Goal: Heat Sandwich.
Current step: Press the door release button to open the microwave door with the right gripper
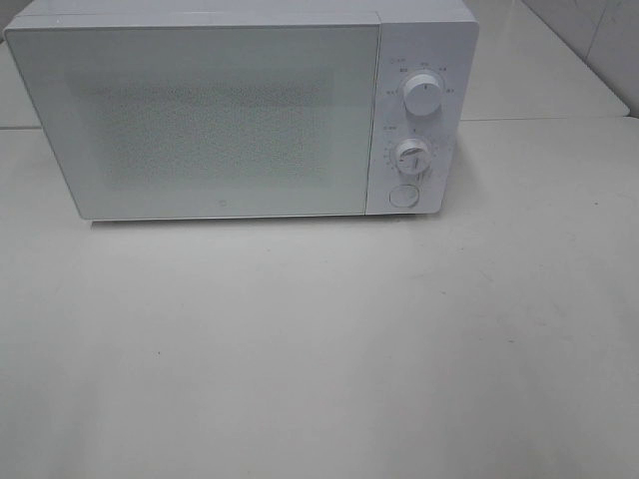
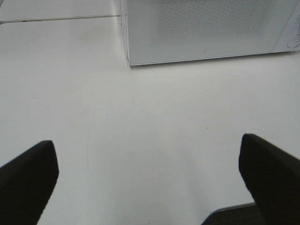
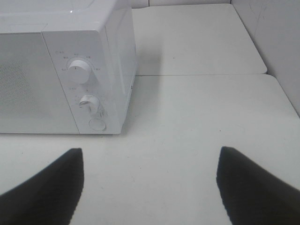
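Observation:
The sandwich and its pink plate are out of view in every frame. A white microwave point(image 1: 240, 110) stands at the back of the table with its door shut; it has two knobs point(image 1: 423, 95) and a round button point(image 1: 403, 196) on its right panel. The microwave also shows in the left wrist view point(image 2: 206, 30) and in the right wrist view point(image 3: 65, 70). My left gripper point(image 2: 150, 178) is open and empty over the bare table in front of the microwave. My right gripper point(image 3: 150, 183) is open and empty, in front of the microwave's control panel. Neither arm shows in the exterior high view.
The white table point(image 1: 319, 349) stretches in front of the microwave. A seam between table sections point(image 1: 539, 118) runs behind it on the right. A grey wall point(image 3: 276, 42) stands at the far right.

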{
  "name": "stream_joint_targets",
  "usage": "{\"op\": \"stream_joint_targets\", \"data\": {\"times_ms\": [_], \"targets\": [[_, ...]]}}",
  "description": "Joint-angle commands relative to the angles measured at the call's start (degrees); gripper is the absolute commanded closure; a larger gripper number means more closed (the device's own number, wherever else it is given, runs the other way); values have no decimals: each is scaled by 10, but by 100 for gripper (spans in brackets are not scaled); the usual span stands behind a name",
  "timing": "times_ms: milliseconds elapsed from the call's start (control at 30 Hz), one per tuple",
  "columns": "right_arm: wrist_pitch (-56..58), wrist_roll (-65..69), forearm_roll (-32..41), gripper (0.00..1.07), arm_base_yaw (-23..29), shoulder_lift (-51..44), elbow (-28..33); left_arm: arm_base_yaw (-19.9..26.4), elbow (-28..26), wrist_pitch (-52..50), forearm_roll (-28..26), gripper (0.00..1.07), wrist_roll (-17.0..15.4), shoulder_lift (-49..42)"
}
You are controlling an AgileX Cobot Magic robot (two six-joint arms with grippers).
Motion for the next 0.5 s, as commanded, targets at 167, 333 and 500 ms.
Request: {"op": "stream_joint_targets", "data": {"times_ms": [167, 333, 500], "targets": [[-103, 3, 2, 31, -4, 87, -5, 2, 2, -5, -3, 3, -2, -13], [-161, 3, 2, 31, -4, 153, -5, 2, 2, -5, -3, 3, -2, -13], [-225, 3, 2, 31, -4, 206, -5, 2, 2, -5, -3, 3, -2, -13]]}}
